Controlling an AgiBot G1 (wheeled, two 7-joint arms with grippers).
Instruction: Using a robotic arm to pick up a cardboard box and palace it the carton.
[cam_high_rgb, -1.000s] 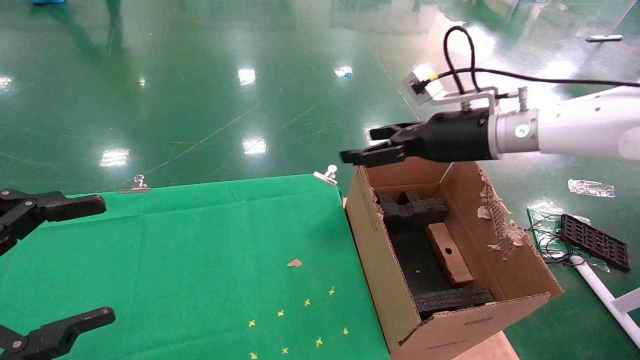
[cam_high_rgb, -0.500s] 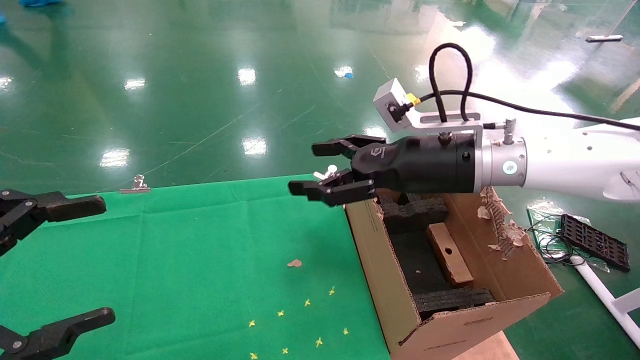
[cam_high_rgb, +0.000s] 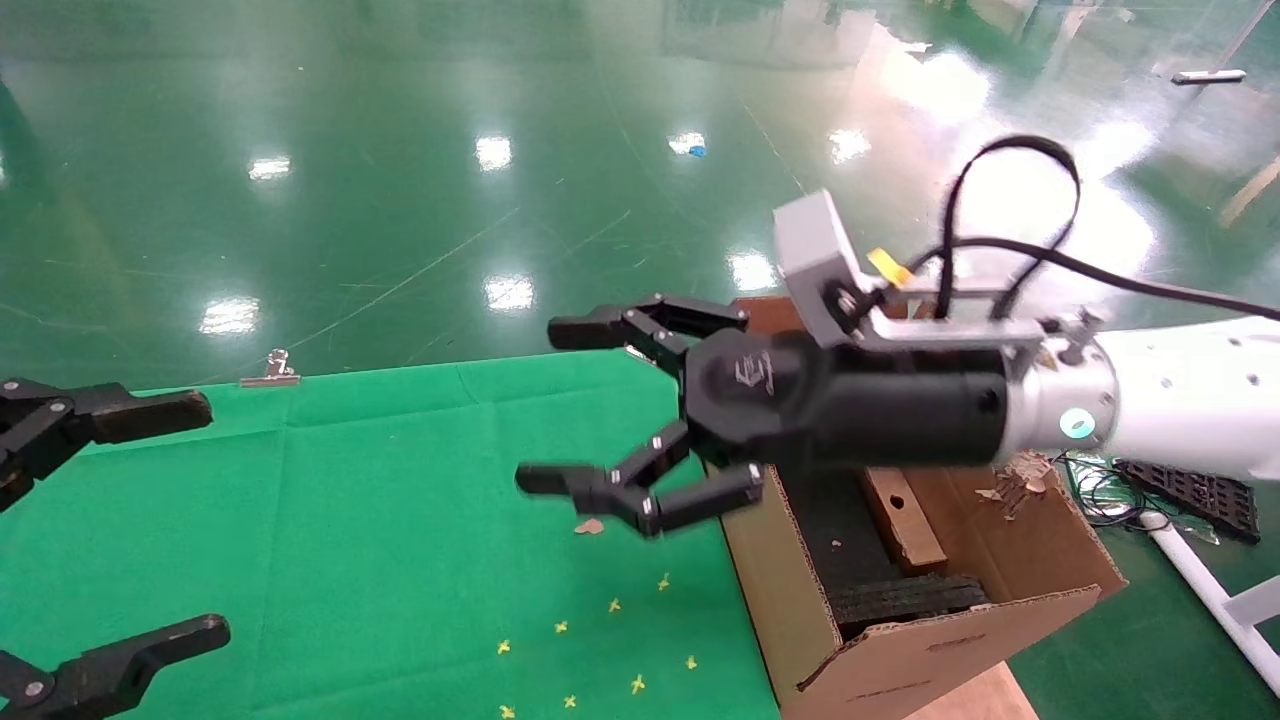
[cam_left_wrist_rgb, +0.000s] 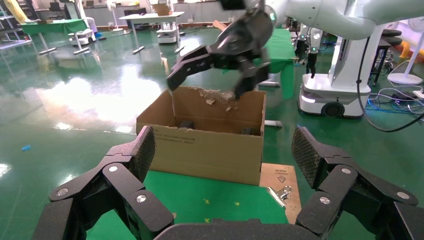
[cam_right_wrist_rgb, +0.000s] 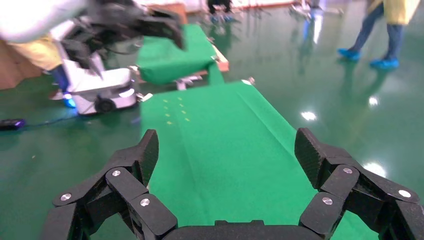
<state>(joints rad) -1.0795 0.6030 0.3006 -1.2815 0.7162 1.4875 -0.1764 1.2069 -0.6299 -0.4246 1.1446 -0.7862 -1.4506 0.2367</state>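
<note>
The white robotic arm reaches in from the right, its black two-fingered hand spread open and empty over the green table's right edge, beside the carton. The carton stands open off the table's right end, with a torn flap and black foam inside. The cardboard box, a taped brown slab with a round hole, lies inside it, partly hidden by the arm. My left gripper hangs open at the table's left, facing the carton and the arm. My right gripper is open over green cloth.
Binder clips pin the green cloth at the far edge. Yellow cross marks and a brown scrap lie near the carton. A black tray with cables lies on the floor at right. A wooden board sits under the carton.
The robotic arm has swung from above the carton's far flap leftward and higher, out over the table's edge, its fingers staying wide open. The cardboard box stays in the carton. My left gripper has not moved.
</note>
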